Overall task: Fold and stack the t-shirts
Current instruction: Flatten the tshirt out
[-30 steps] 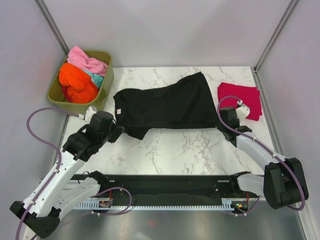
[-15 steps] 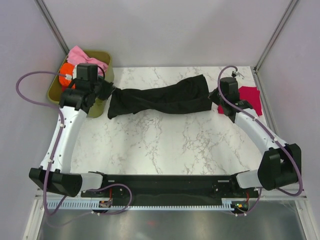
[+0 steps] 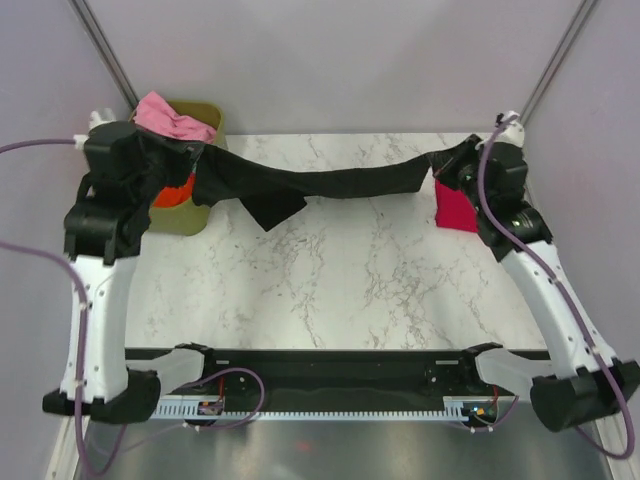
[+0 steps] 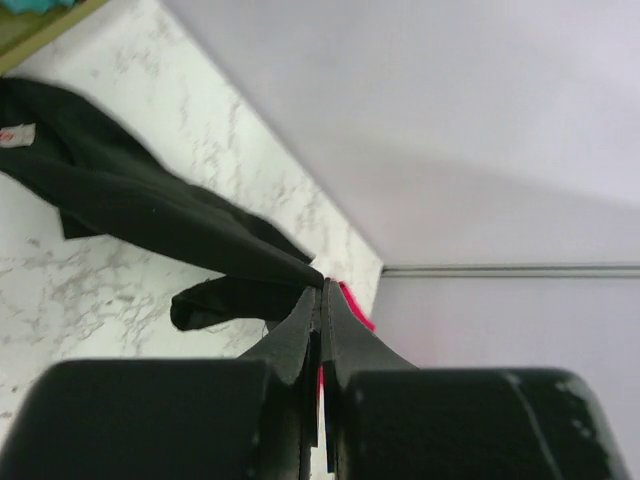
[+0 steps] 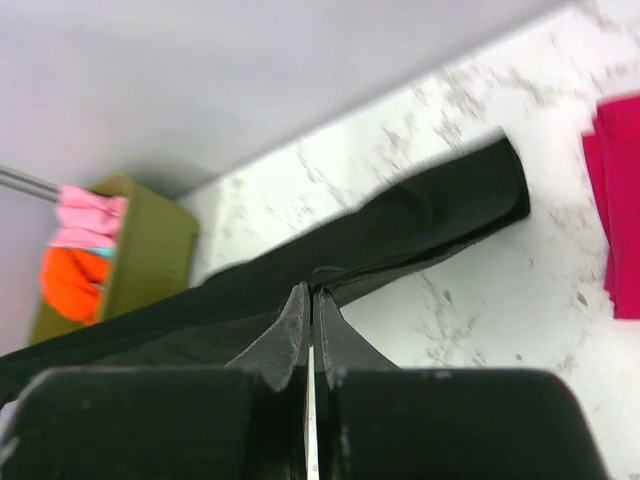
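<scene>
The black t-shirt [image 3: 330, 183] hangs stretched in the air between my two grippers, with a sleeve [image 3: 274, 207] drooping toward the table. My left gripper [image 3: 198, 166] is shut on its left end, beside the tub. My right gripper [image 3: 441, 167] is shut on its right end. In the left wrist view the pinched jaws [image 4: 322, 286] grip black cloth [image 4: 130, 200] with a small neck label [image 4: 15, 135]. The right wrist view shows its jaws [image 5: 311, 292] shut on the black shirt [image 5: 400, 225]. A folded crimson t-shirt [image 3: 455, 208] lies at the right, partly behind my right arm.
An olive-green tub [image 3: 188, 217] stands at the back left holding pink [image 3: 165, 115] and orange [image 3: 175, 194] shirts; a teal one [image 4: 30, 4] shows in the left wrist view. Grey walls close in the marble table [image 3: 350, 280] on three sides.
Both arms have risen and swung back and outward, lifting the black t-shirt off the table and pulling it taut. The left arm now hides part of the tub.
</scene>
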Available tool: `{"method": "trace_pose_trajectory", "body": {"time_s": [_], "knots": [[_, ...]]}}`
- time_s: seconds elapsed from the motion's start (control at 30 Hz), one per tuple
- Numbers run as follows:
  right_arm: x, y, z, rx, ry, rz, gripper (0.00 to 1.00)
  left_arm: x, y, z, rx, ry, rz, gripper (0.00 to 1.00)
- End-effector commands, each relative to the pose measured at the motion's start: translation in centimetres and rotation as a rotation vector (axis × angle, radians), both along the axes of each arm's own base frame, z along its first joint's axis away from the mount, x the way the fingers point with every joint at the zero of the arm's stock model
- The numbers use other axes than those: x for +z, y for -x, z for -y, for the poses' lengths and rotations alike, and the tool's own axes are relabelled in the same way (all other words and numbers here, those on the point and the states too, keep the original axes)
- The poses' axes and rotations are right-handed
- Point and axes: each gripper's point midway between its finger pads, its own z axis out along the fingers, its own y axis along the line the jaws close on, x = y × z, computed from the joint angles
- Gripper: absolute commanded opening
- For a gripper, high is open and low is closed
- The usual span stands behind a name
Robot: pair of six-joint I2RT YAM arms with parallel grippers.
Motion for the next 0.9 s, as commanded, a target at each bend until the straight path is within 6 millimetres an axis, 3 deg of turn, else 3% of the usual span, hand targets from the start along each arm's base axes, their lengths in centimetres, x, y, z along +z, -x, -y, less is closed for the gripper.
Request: {"method": "trace_pose_trajectory", "body": {"time_s": [0.0,0.1,0.23,0.3,0.4,0.5,0.53,0.57,0.67,0.83,0.87], "knots": [[10.2,4.6,0.8,0.024,-0.045,0.244,0.00,8.0,6.8,-2.1,0.041,-0.026,0.262,0.02],[15.7,9.0,1.9,0.022,-0.067,0.366,0.00,10.9,10.7,-3.0,0.059,-0.018,0.372,0.02],[21.3,14.6,4.0,-0.022,-0.101,0.515,0.00,15.2,14.6,-3.5,0.061,0.003,0.506,0.02],[23.8,16.5,4.7,-0.036,-0.113,0.576,0.00,16.5,15.5,-3.6,0.061,0.011,0.541,0.02],[25.5,17.4,5.9,-0.088,-0.114,0.601,0.00,18.2,15.0,-3.3,0.052,0.012,0.552,0.02],[24.5,14.8,6.2,-0.138,-0.100,0.540,0.00,18.4,11.5,-2.9,0.058,0.026,0.497,0.02],[23.9,13.9,6.2,-0.152,-0.095,0.515,0.00,18.5,11.6,-3.0,0.062,0.032,0.498,0.02],[23.4,13.0,6.1,-0.159,-0.096,0.496,0.00,17.6,9.4,-2.7,0.066,0.029,0.456,0.02],[20.4,9.4,5.8,-0.193,-0.092,0.400,0.00,15.5,5.2,-2.2,0.070,0.030,0.374,0.02],[15.4,3.0,4.1,-0.189,-0.074,0.276,0.00,11.6,-0.5,-1.2,0.064,0.024,0.294,0.02],[15.2,2.2,3.7,-0.175,-0.073,0.270,0.00,11.0,-2.2,-1.1,0.067,0.020,0.285,0.02]]}}
